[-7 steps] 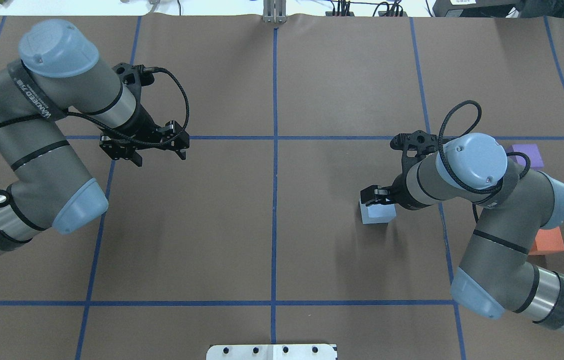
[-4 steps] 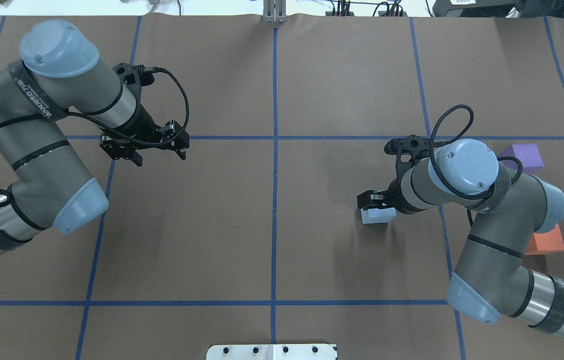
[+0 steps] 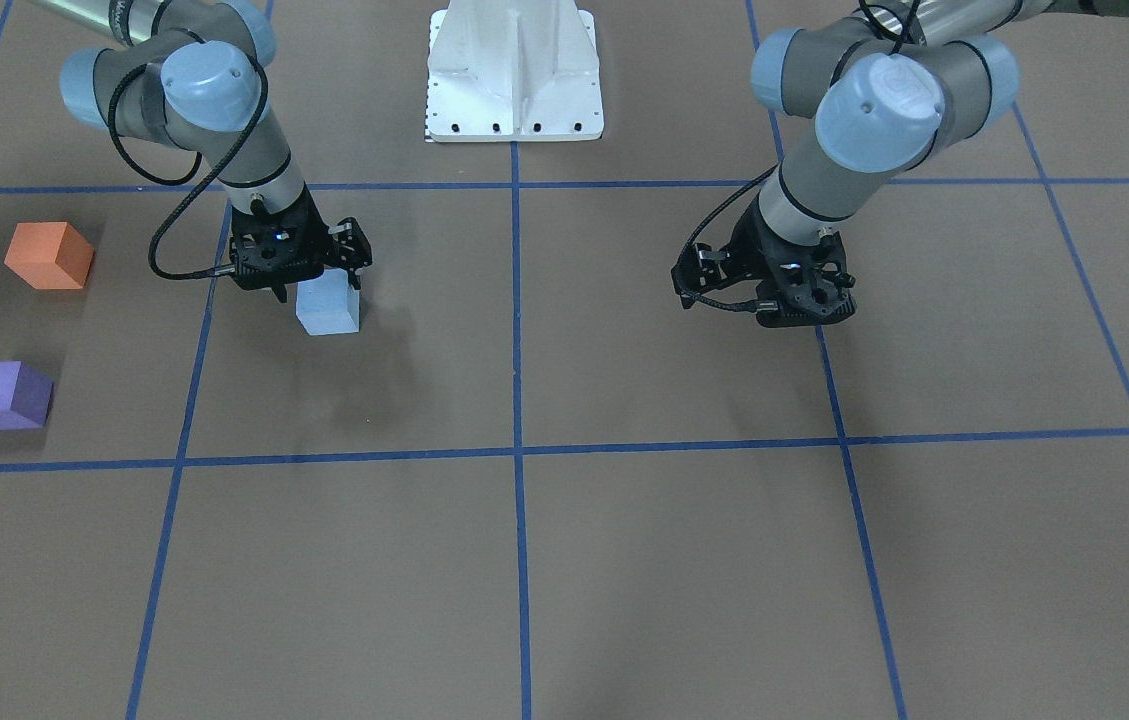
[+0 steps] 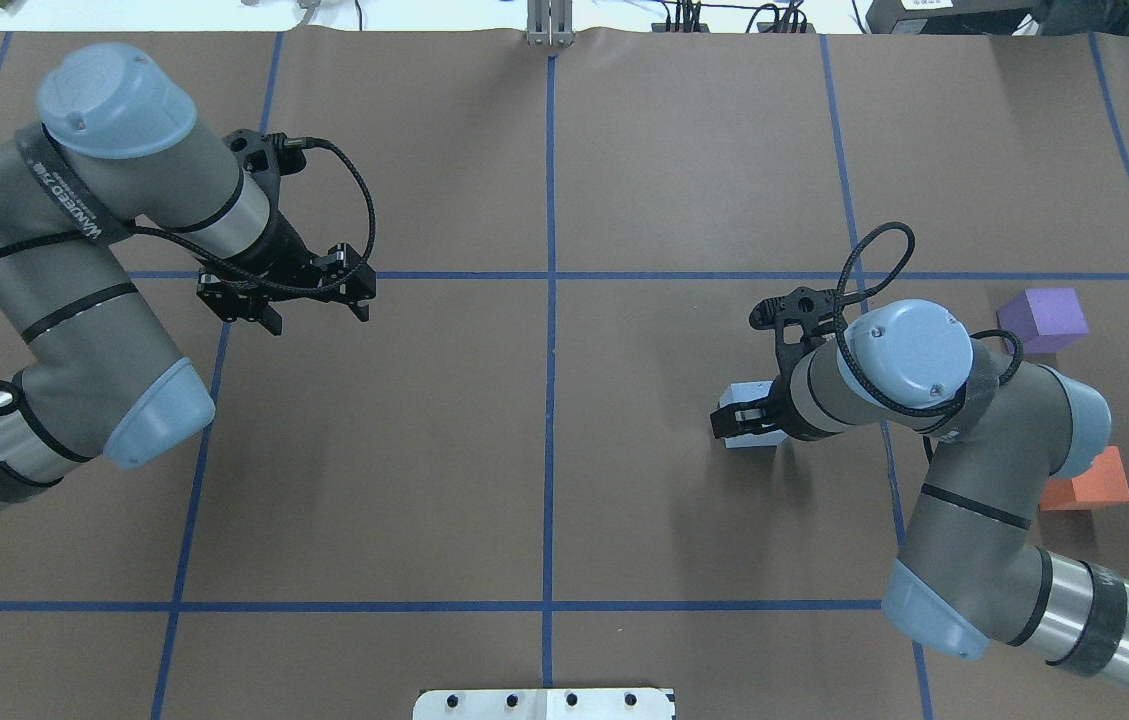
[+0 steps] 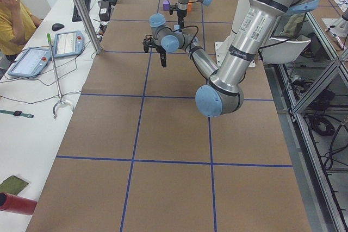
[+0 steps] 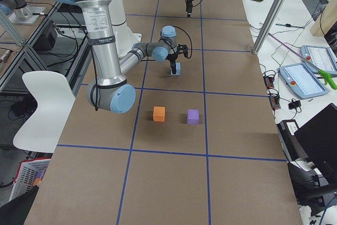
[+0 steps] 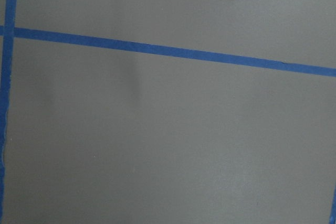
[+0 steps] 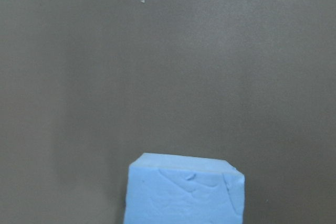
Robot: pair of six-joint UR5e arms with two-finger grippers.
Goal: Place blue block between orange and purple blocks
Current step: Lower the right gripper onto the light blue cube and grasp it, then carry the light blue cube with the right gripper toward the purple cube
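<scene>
My right end effector (image 3: 317,288) has come down in the last second. Before, it hung above the blue block (image 3: 328,308) and most of the block's top was visible from overhead. Now the black fingers cover part of that top. In the front view the jaws are spread, with one finger on each side of the upper part of the block. They are not pressed on it yet, so nothing is gripped. My wrist has also moved a little toward the middle of the desk (image 4: 624,200), and from overhead the purple block (image 3: 2,396) is now fully uncovered.

The blue block has not moved. It rests on the desk under my right end effector, well apart from the orange block (image 3: 48,256) and the purple block. Those two stand near each other on my right side, with bare desk between them.

I judge the approach is finished and the next step is to close on the block. After that come the lift and the carry to the gap, so most of the task remains.

My left end effector (image 4: 319,317) is spread and holds nothing. It hangs over the desk in the same place as before, far from the blocks.
</scene>
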